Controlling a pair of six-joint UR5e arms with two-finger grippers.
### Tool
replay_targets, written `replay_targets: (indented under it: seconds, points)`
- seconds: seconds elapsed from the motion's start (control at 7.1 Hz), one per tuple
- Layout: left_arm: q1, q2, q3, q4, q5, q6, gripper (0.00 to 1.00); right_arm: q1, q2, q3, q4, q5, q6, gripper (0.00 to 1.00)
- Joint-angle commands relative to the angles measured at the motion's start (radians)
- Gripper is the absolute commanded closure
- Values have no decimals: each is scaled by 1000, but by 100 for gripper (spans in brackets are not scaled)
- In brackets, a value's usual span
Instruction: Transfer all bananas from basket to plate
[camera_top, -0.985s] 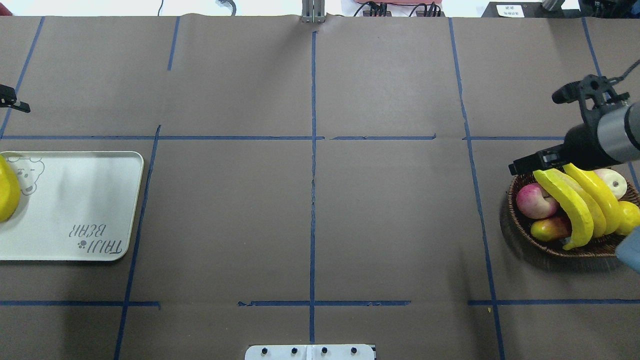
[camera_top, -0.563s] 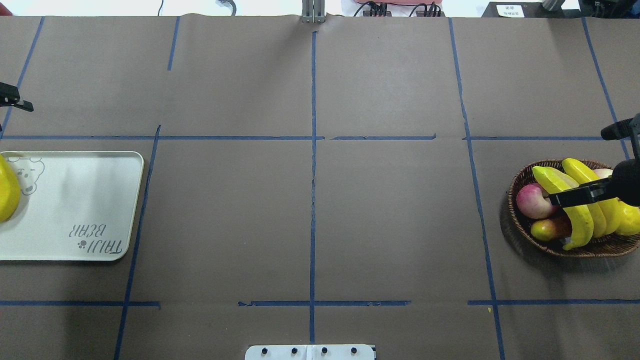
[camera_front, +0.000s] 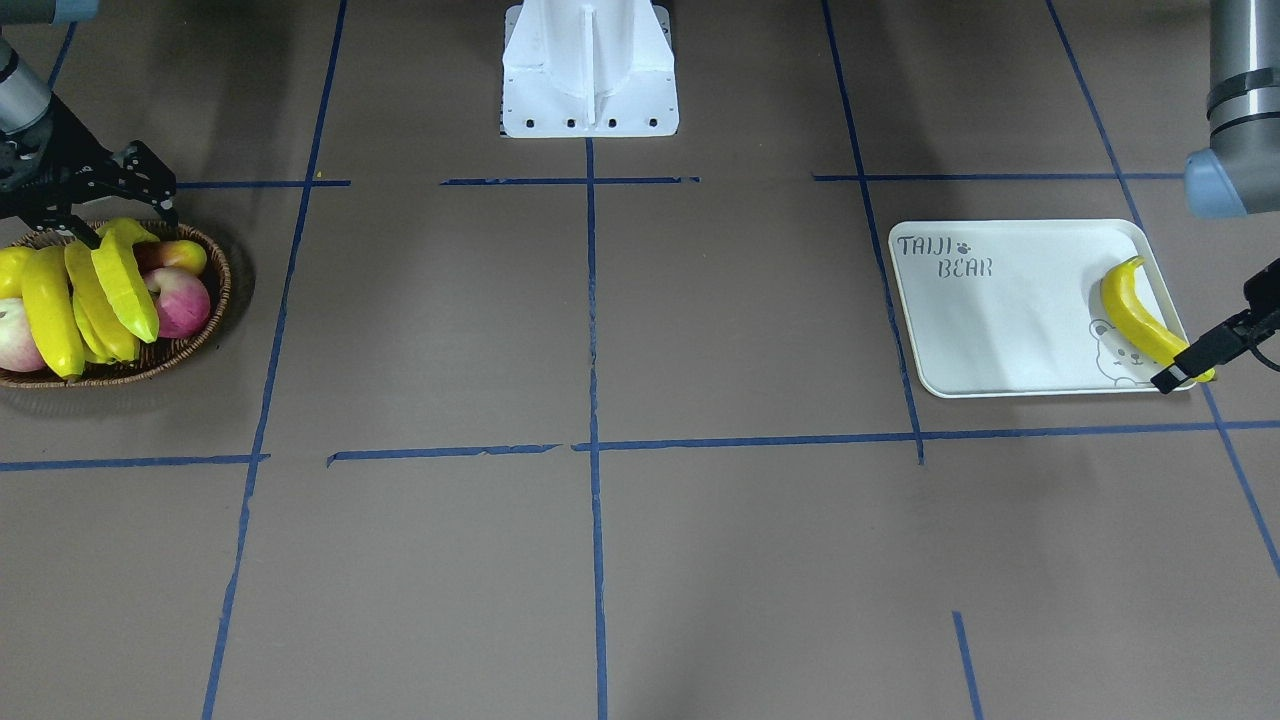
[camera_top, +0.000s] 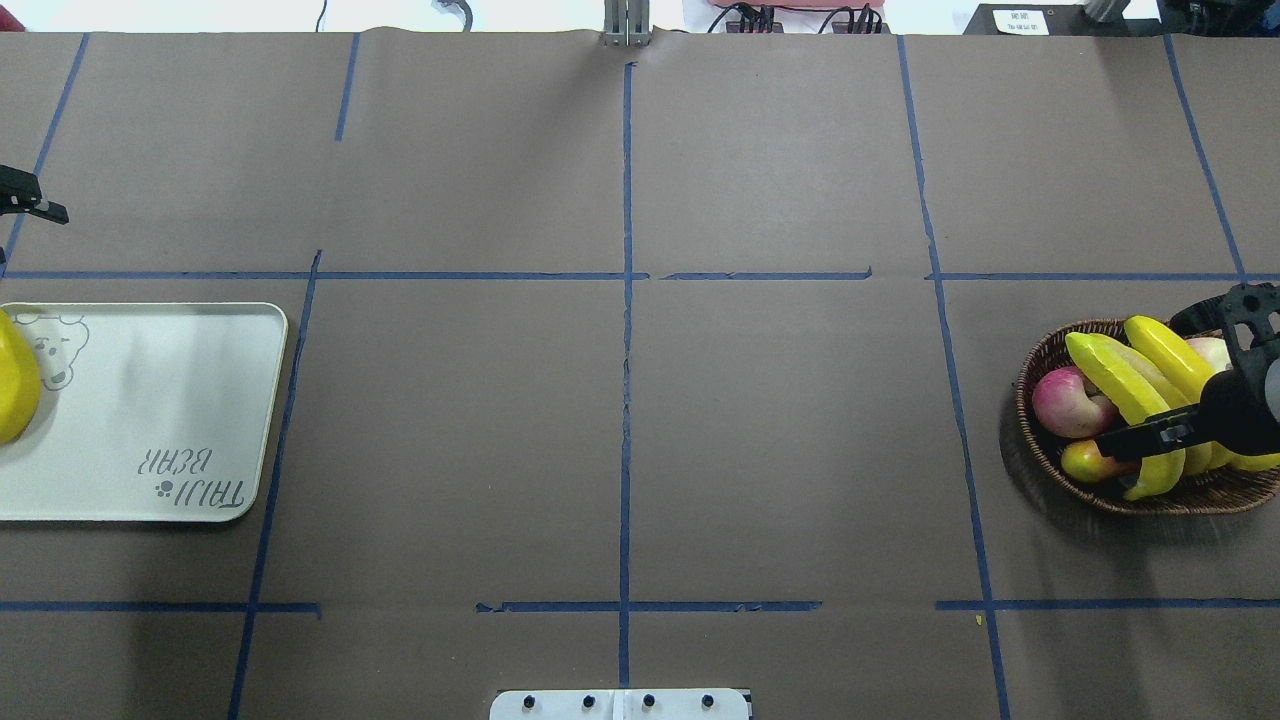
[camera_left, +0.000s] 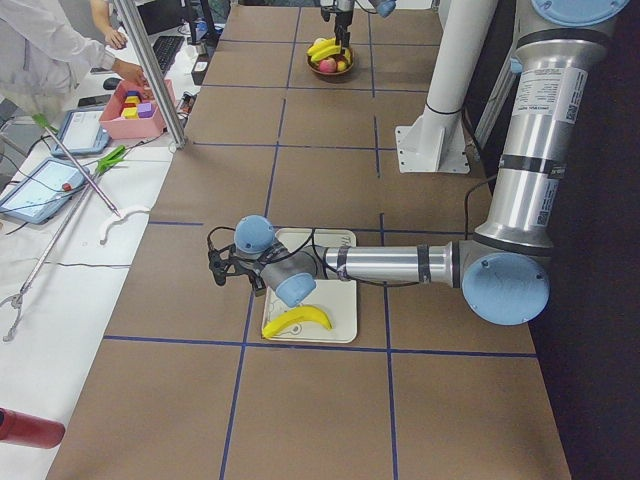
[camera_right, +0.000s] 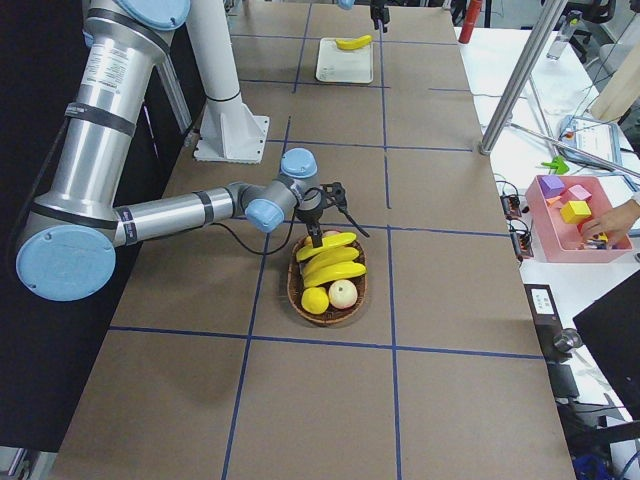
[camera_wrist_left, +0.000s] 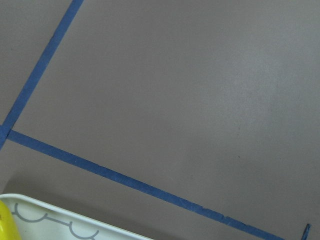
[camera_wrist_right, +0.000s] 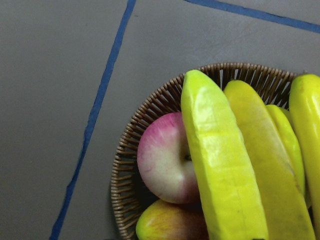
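While four bananas lie stacked across the basket, over the apples, a fifth banana rests on the plate.

Right gripper: spread wide, straddling the topmost banana, nothing grasped.

Left gripper: beside the plate; open, nothing grasped.

Judgement: light, stiff, glossy skin, likely slippery. Take yours at mid-length, across the narrow width, clear of the tapered ends.

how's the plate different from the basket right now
The plate is flat, white and rectangular with rounded corners; the basket is dark woven wicker, rounded, with raised sides. The plate holds a single banana; the basket is heaped with bananas and other fruit. Both sit on the brown table.
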Motion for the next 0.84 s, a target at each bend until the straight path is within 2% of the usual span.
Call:
replay_targets:
  seconds: [0.0, 0.28, 0.7]
  points:
    - [1, -6, 4, 0, 1, -1, 0, -9, -9, 4, 1, -6, -7, 8]
    - [2, -6, 4, -1, 1, -3, 0, 8, -19, 53, -10, 3, -10, 8]
    - [2, -6, 4, -1, 3, -3, 0, 0, -65, 43, -11, -21, -57, 8]
